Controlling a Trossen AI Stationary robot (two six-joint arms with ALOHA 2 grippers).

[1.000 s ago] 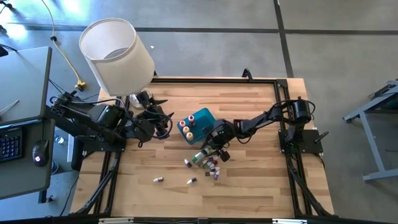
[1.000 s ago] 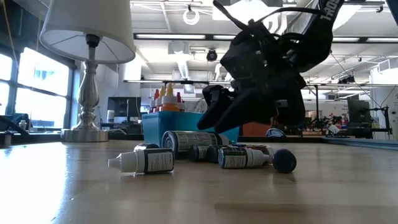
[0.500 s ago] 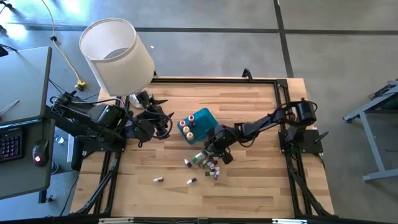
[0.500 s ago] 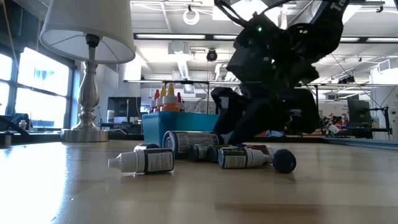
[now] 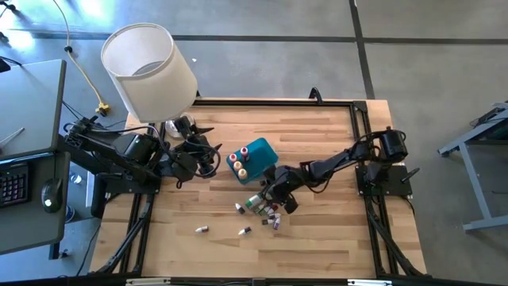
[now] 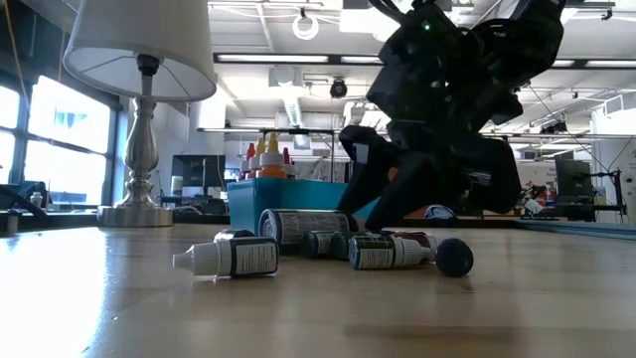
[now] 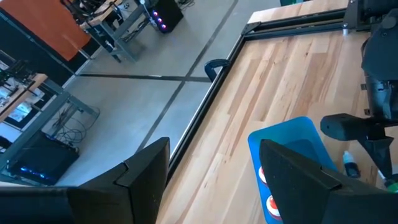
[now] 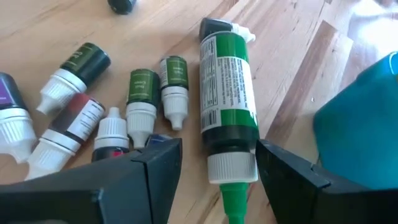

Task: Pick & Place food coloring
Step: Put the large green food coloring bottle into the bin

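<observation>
Black and matte, the right tool point(image 5: 272, 193) hangs low over a heap of food coloring bottles point(image 5: 266, 208) near the middle of the pale wood bench point(image 5: 317, 238). Its two angular fingers point(image 8: 155, 168) stand apart, and nothing is clamped between them. In the right wrist view they straddle the capped end of a large green bottle point(image 8: 228, 106), a smooth cylinder lying on its side with a printed white label, a ribbed white collar and a green nozzle. Beside it lie smaller dropper bottles point(image 8: 144, 93) with dark green, red and purple labels and ribbed white caps, close together, some touching. A corner of the blue plastic bin point(image 8: 360, 137) shows just beside the large bottle.

From above, the bin point(image 5: 258, 152) is a small rounded rectangle sitting at an angle, with a few round caps showing inside. Two small bottles point(image 5: 202, 229) lie apart from the heap, nearer the front edge.

The low view shows what the overhead does not: bottles standing upright in the bin point(image 6: 288, 199), tips poking above its rim, and a dark-labelled dropper bottle point(image 6: 234, 259) lying nearest the camera. A lamp point(image 6: 139, 109) with a white shade and turned metal stem stands at the back.

The left tool point(image 5: 208, 152) waits near the lamp, jaws apart and empty; its wrist view looks over the bin point(image 7: 292, 140) toward the bench edge and grey floor point(image 7: 155, 56).
</observation>
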